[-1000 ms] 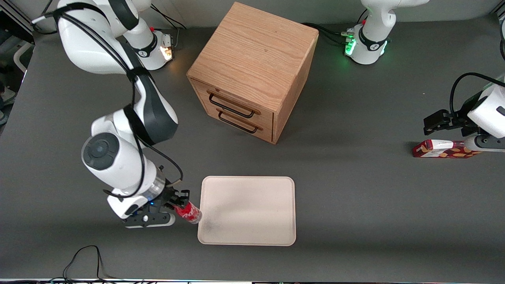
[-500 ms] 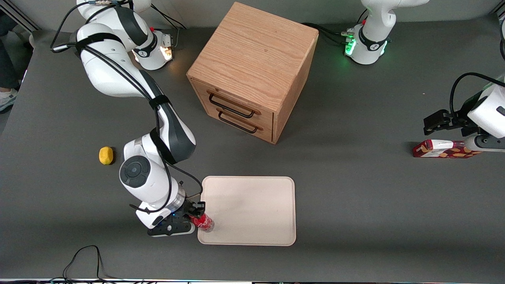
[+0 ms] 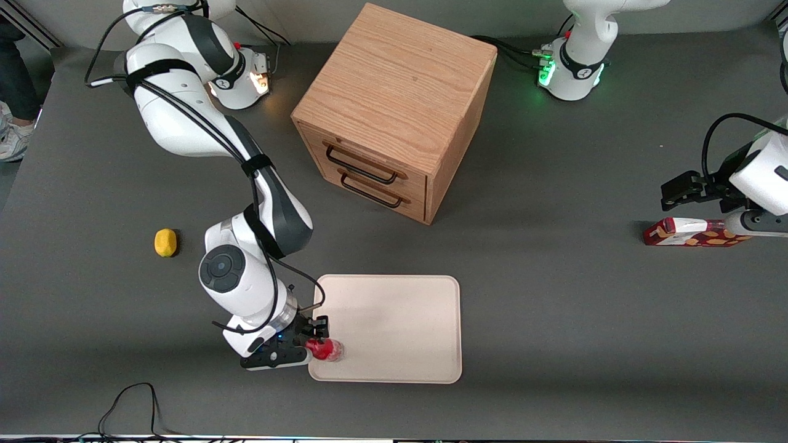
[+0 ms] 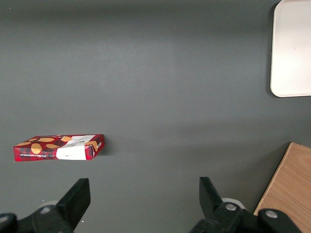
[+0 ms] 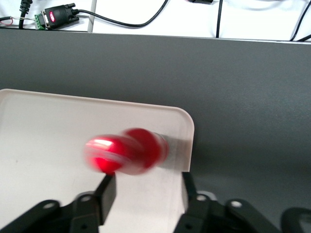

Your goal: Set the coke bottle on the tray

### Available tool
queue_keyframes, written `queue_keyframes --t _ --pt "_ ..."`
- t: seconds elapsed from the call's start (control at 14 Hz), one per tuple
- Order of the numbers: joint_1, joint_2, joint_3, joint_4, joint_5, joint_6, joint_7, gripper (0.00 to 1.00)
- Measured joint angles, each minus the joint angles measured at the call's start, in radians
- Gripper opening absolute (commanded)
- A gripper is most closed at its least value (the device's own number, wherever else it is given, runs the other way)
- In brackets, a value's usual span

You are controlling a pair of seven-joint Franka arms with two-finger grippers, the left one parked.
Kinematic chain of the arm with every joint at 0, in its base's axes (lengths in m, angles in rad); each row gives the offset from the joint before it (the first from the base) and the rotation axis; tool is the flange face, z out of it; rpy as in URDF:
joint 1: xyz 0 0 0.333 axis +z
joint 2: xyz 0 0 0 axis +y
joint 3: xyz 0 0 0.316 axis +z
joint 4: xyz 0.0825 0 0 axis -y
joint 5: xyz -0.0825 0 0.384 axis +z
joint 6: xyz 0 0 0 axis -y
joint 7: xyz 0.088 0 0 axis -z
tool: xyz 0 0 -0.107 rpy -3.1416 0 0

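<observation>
The coke bottle [image 3: 325, 349], small and red, is dropping onto the cream-white tray [image 3: 394, 326], by the tray corner nearest the front camera at the working arm's end. My right gripper [image 3: 314, 341] hovers over that corner, right beside the bottle. In the right wrist view the bottle [image 5: 127, 150] is a red blur over the tray [image 5: 48, 126], just past my gripper [image 5: 148, 182]. The fingers [image 5: 108, 190] are opening to let the bottle go. The tray's edge also shows in the left wrist view [image 4: 291, 48].
A wooden two-drawer cabinet [image 3: 394, 111] stands farther from the front camera than the tray. A yellow lemon-like object [image 3: 165, 242] lies toward the working arm's end. A flat red snack box [image 3: 695, 232] lies toward the parked arm's end and shows in the left wrist view [image 4: 58, 147].
My gripper carried the bottle from beside the tray to over its corner. The bottle now falls out of the fingers onto the tray, blurred.
</observation>
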Motion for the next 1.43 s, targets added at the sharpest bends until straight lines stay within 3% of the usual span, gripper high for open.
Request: queue_keyframes --t 0.29,0.5,1.07,1.43 --pt "0.001 -0.029 0.003 -0.003 0.000 -0.001 0.000 1.00" --pt "-0.001 -0.168 0.002 -0.108 0.002 -0.039 0.000 1.00" --pt "-0.011 -0.933 -0.150 -0.927 0.085 -0.126 -0.039 1.00" --pt "-0.010 -1.309 -0.233 -1.115 0.080 -0.430 -0.133 1.00"
